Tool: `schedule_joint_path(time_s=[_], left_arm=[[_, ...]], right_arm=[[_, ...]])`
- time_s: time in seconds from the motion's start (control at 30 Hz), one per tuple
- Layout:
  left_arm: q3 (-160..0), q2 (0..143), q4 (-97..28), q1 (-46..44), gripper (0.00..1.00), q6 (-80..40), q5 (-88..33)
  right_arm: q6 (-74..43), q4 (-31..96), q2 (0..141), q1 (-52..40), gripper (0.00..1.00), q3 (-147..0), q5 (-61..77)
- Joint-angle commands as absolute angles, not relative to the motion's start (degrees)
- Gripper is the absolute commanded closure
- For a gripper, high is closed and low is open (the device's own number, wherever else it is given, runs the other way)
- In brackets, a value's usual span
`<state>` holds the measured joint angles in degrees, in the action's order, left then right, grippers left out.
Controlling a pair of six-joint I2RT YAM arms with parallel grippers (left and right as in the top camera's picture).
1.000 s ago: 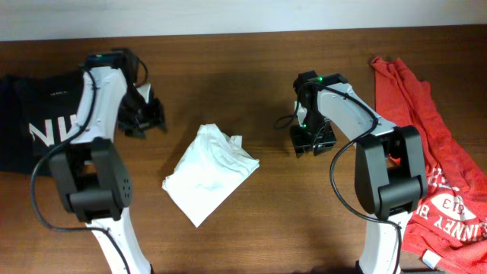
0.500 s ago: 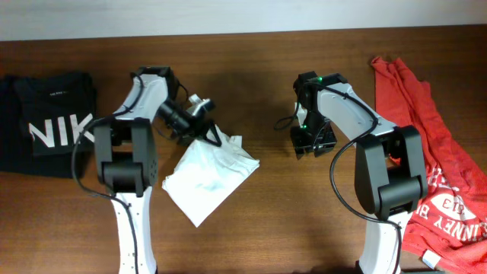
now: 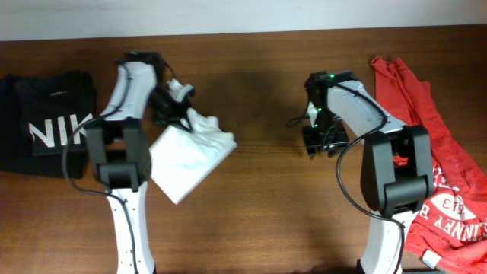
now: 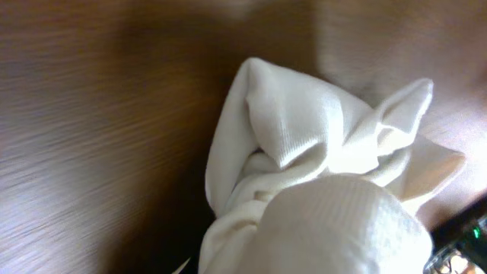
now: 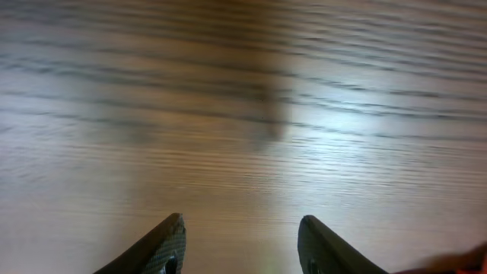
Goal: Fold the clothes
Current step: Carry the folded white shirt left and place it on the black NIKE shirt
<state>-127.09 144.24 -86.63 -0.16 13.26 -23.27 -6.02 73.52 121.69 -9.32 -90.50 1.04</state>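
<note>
Near edge: bare table in front of both arm bases; nothing of the task lies here.
White T-shirt: left of centre, a loosely bundled slab lying flat. One pointed corner is nearest the left arm's base.
Long axis: on a slant, from that near corner up and away to a bunched far end.
Right gripper: mid-table, well apart from the shirt. Its wrist view shows the jaws parted over bare wood, holding nothing.
Left gripper: at the shirt's far end. Its fingers are hidden in the wrist view, which is filled with crumpled white cloth. Jaws closed, and by the look of the overhead view they pinch that far bunch.
Key relation: the shirt trails from the left gripper toward the robot and slightly right. The left arm is much the nearer, and the right gripper would have to cross leftward to reach the free edge.
Judgement: the bundle needs no spreading, and a carry left onto the black shirt looks likeliest.
Far flanks: black shirt at far left, red shirt at right, only the red apart from the work.
</note>
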Motion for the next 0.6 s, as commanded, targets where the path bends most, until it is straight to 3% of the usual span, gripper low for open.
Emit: schedule_joint_path(time_s=[0.0, 0.2, 0.47, 0.57], left_arm=[[-140.7, 141.3, -89.1, 5.6, 0.99, 7.1, -13.3], [-154.0, 135.0, -89.0, 15.5, 0.99, 5.5, -11.4], [-155.6, 134.4, -76.6, 27.0, 0.99, 2.1, -9.1], [-154.5, 136.8, -74.2, 29.1, 0.94, 2.1, -9.1]], right_arm=[[-6.3, 73.7, 120.0, -6.0, 0.48, -91.0, -1.0], [-6.3, 73.6, 119.6, -4.3, 0.48, -91.0, -1.0], [-6.3, 73.7, 119.6, -4.3, 0.48, -91.0, -0.9], [-6.3, 73.8, 119.6, -4.3, 0.48, -91.0, -0.7]])
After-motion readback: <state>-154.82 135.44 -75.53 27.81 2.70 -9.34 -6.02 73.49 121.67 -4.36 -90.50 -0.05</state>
